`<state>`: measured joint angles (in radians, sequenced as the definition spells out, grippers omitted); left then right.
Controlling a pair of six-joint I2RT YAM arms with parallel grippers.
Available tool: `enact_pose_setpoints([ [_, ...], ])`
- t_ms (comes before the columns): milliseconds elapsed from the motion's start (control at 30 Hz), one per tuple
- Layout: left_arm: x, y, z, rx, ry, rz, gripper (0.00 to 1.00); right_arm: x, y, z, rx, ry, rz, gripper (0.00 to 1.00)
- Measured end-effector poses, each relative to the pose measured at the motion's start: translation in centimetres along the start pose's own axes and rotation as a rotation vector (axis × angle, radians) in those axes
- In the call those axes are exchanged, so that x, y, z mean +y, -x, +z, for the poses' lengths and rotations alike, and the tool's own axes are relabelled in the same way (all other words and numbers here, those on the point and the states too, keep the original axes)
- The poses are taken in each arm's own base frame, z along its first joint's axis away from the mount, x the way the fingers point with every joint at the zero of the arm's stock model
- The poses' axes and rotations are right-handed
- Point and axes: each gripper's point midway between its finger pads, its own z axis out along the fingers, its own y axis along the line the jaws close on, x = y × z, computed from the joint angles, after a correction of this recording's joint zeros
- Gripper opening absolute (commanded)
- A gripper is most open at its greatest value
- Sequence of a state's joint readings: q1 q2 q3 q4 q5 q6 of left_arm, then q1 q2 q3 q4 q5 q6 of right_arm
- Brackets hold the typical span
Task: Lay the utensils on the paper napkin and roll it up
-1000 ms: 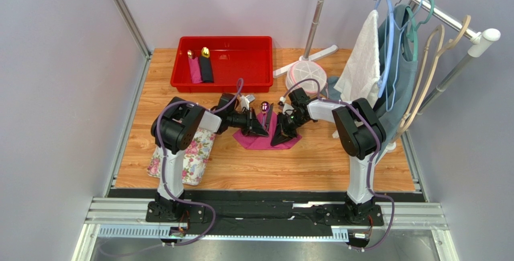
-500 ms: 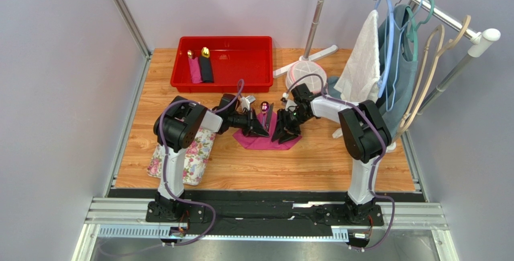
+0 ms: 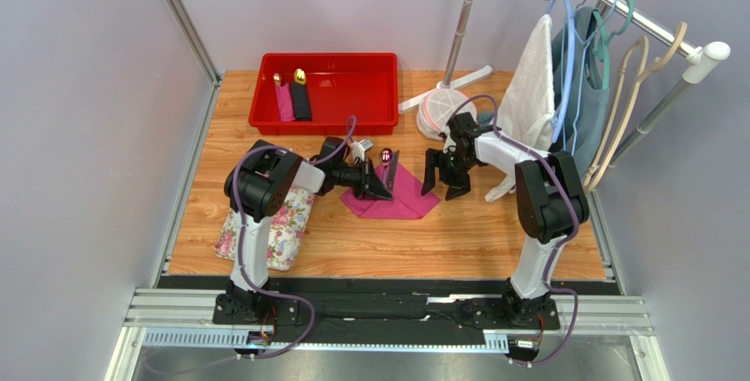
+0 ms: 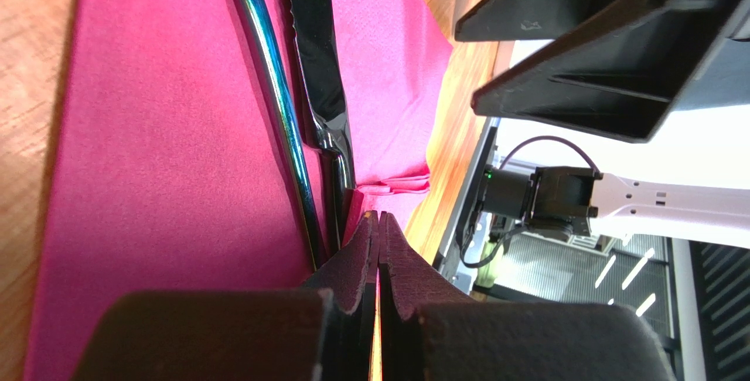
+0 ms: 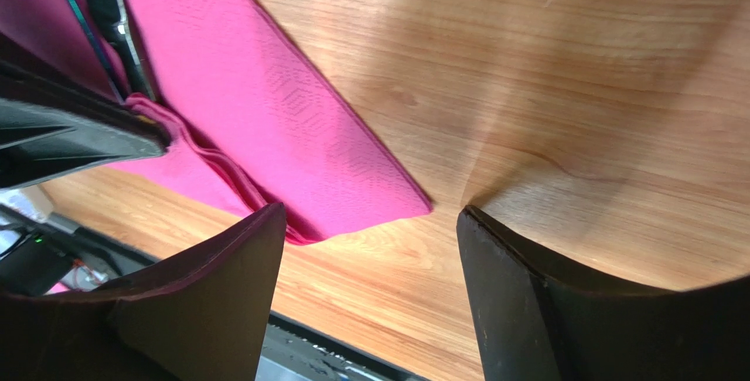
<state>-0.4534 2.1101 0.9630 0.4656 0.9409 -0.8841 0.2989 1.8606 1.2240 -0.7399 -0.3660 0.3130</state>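
The magenta paper napkin (image 3: 396,198) lies partly folded on the wooden table. A purple-headed spoon and a black knife (image 3: 388,168) rest on it, head and blade pointing away from me. In the left wrist view the utensils (image 4: 304,91) run along the napkin (image 4: 158,135) straight toward my left gripper (image 4: 378,219). That gripper is shut, its tips touching a crumpled fold of the napkin beside the handle ends. My right gripper (image 3: 444,179) stands open just right of the napkin. Between its fingers (image 5: 370,214) is bare wood, with the napkin's corner (image 5: 290,135) just ahead.
A red bin (image 3: 370,73) at the back holds a pink and a black roll (image 3: 292,98) with gold-headed cutlery. A floral cloth (image 3: 275,221) lies by the left arm. A white stand base (image 3: 444,104) and a garment rack (image 3: 572,73) fill the right side.
My right gripper has opened, let go of the napkin and drawn back to the right, off it. The left gripper has stayed shut in place.
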Motion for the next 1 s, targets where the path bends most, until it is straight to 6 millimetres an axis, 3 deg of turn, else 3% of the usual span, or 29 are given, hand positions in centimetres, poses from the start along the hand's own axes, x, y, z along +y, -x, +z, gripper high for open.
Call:
enact_pose_setpoints([
  [200,0.1,0.0,0.0,0.001,-0.002,-0.002,0.00,-0.2,-0.3,0.5,0.020,0.003,0.001,0.71],
  [467,0.1,0.0,0.0,0.004,-0.004,-0.003,0.00,3.7,-1.5,1.7,0.141,0.259,0.080,0.63],
  [633,0.1,0.1,0.0,0.009,-0.009,-0.004,0.00,5.1,-1.2,1.8,0.148,0.342,0.093,0.52],
  [900,0.1,0.1,0.0,0.011,-0.011,-0.001,0.00,5.4,-0.8,1.5,0.121,0.354,0.095,0.44],
  [1000,0.1,0.1,0.0,0.011,-0.011,-0.001,0.00,5.2,-0.8,1.2,0.107,0.328,0.093,0.46],
])
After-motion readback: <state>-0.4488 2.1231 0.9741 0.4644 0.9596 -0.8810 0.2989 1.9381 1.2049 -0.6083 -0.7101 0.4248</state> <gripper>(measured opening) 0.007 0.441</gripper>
